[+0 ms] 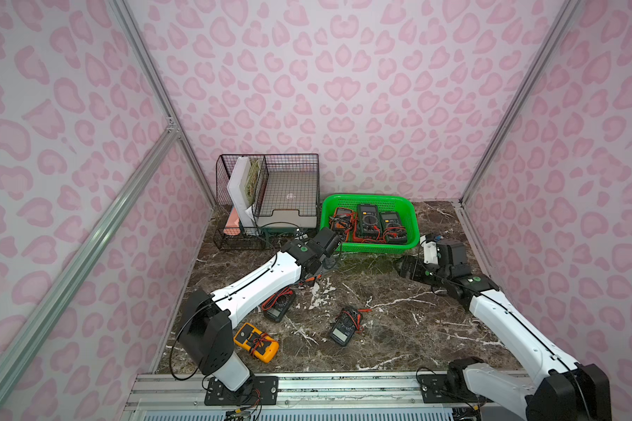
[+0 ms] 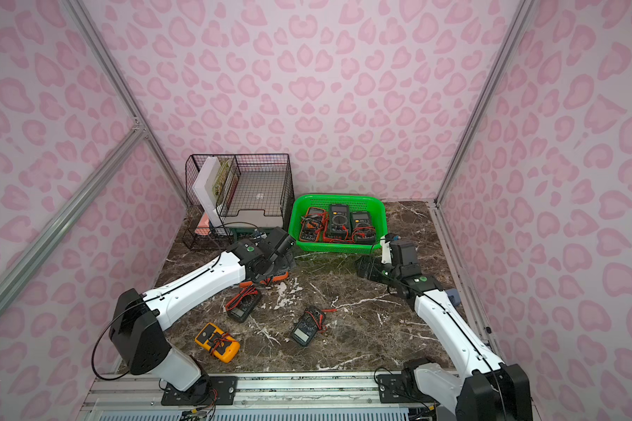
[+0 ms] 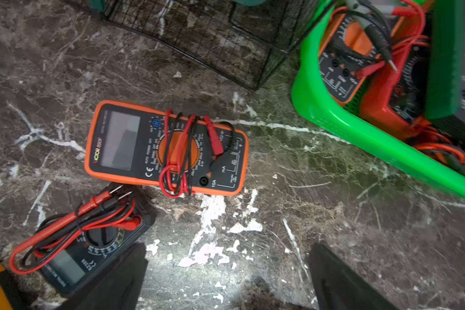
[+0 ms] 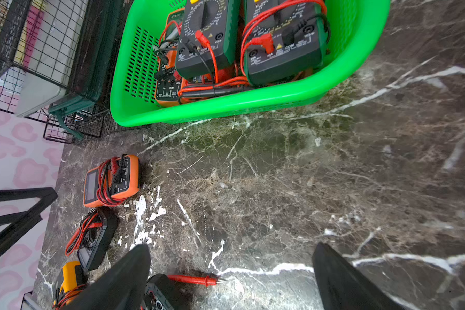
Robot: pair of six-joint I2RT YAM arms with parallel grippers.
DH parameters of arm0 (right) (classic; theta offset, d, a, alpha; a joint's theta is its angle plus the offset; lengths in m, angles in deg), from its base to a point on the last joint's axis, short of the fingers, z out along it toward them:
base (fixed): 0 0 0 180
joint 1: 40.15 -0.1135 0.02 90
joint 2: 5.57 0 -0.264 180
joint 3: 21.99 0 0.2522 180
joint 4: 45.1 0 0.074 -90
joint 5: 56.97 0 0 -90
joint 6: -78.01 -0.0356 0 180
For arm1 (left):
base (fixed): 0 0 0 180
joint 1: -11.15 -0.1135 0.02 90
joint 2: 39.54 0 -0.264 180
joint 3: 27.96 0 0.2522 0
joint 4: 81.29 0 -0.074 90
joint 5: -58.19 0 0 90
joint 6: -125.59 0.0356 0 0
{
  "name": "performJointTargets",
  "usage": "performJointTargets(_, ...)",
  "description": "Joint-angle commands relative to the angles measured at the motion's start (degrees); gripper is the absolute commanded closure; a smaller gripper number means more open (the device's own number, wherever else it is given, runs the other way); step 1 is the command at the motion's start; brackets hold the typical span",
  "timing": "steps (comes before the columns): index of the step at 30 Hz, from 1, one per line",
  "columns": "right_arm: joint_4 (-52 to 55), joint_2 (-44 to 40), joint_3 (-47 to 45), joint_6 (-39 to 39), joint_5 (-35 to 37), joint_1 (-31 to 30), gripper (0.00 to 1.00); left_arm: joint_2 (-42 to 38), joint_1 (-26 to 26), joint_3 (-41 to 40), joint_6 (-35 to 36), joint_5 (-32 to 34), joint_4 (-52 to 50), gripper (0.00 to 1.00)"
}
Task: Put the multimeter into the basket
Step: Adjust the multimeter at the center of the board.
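The green basket [image 1: 376,248] [image 2: 338,248] stands at the back right and holds at least four multimeters. An orange multimeter [image 3: 167,150] [image 4: 112,181] lies flat on the marble, wrapped in red and black leads. My left gripper [image 3: 228,268] [image 1: 322,269] hovers open just short of it, with nothing between the fingers. In both top views the left wrist hides most of this meter. My right gripper [image 4: 230,268] [image 1: 405,269] is open and empty over bare marble in front of the basket. Three more multimeters lie nearer the front: a black one [image 1: 280,306], a yellow one [image 1: 256,342] and another black one [image 1: 345,326].
A black wire-mesh organiser [image 1: 267,200] with a tray and papers stands left of the basket, close to the left wrist. A loose red probe [image 4: 196,280] sticks out from the middle black meter. Pink patterned walls close in three sides, and an aluminium rail [image 1: 307,386] runs along the front.
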Motion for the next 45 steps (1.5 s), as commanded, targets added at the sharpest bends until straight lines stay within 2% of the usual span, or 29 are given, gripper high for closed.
performJointTargets(1,-0.81,-0.31,-0.35,-0.42,-0.38,-0.21,0.01,-0.31,-1.55,-2.04,-3.46,-1.31,0.44,0.01)
performJointTargets(5,-0.91,-0.47,-0.87,-0.42,-0.28,-0.25,0.01,-0.83,-3.36,-4.77,-2.29,-2.11,3.54,0.01)
performJointTargets(10,-1.34,-0.2,-1.16,-0.56,-0.46,-0.28,0.01,0.56,-4.86,-4.77,8.33,-3.28,7.53,0.01)
performJointTargets(15,-1.45,0.63,-0.8,-0.42,-0.44,-0.36,0.01,3.02,-7.08,-4.75,19.59,-8.06,11.73,0.01)
performJointTargets(24,-0.21,1.73,0.57,0.44,-0.26,-0.3,0.01,7.88,-9.2,-3.75,29.9,-11.76,15.27,0.02)
performJointTargets(33,0.77,2.43,1.47,1.47,0.07,-0.29,0.01,13.18,-9.67,-0.91,33.08,-11.94,15.69,0.03)
performJointTargets(45,0.41,3.04,1.34,1.61,0.12,-0.29,0.01,13.65,-8.5,-3.55,29.54,-16.9,18.09,0.06)
